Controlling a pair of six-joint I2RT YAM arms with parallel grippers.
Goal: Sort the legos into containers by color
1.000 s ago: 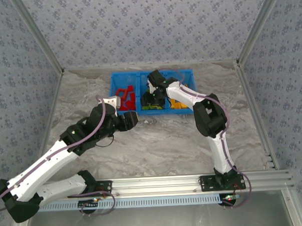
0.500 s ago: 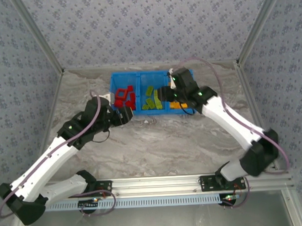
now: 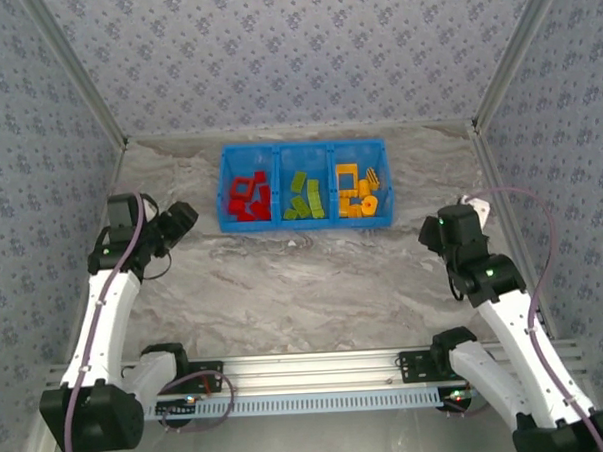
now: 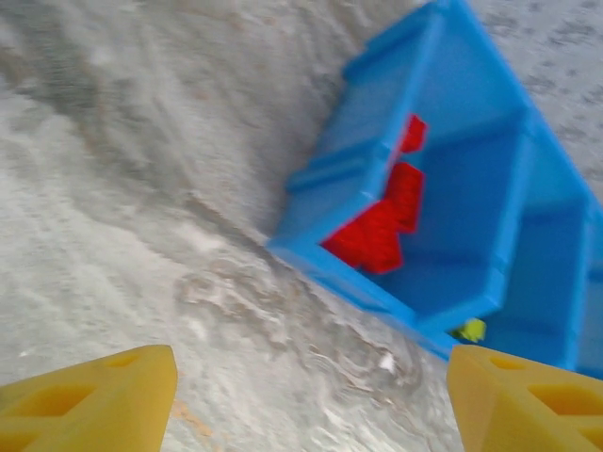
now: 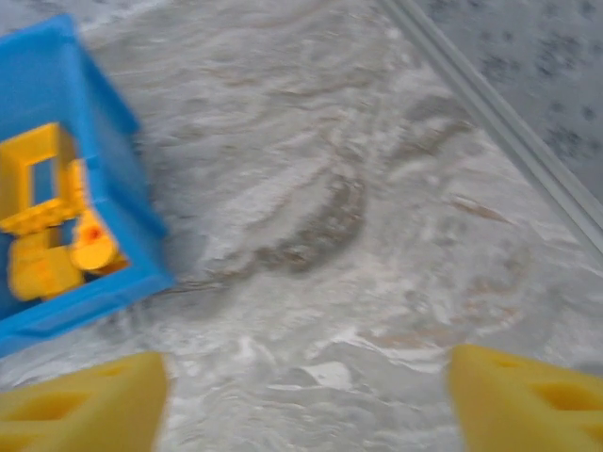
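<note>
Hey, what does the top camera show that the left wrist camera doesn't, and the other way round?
Top camera: the orange-yellow legos in the right compartment, the whole pile of green legos in the middle one, and the right gripper off to the side.
Left wrist: the left gripper close up, yellow fingers wide apart, nothing between them.
Both: the blue bin, the red legos in its left compartment, and the marble table.

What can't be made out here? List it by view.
Top: bricks too small for shape or count.
Left wrist: green bricks mostly hidden behind the wall of the bin, blurred; the bin's other end cut off by the right edge.
Right wrist: yellow bricks blurred; bin cut off by the left edge.
</note>
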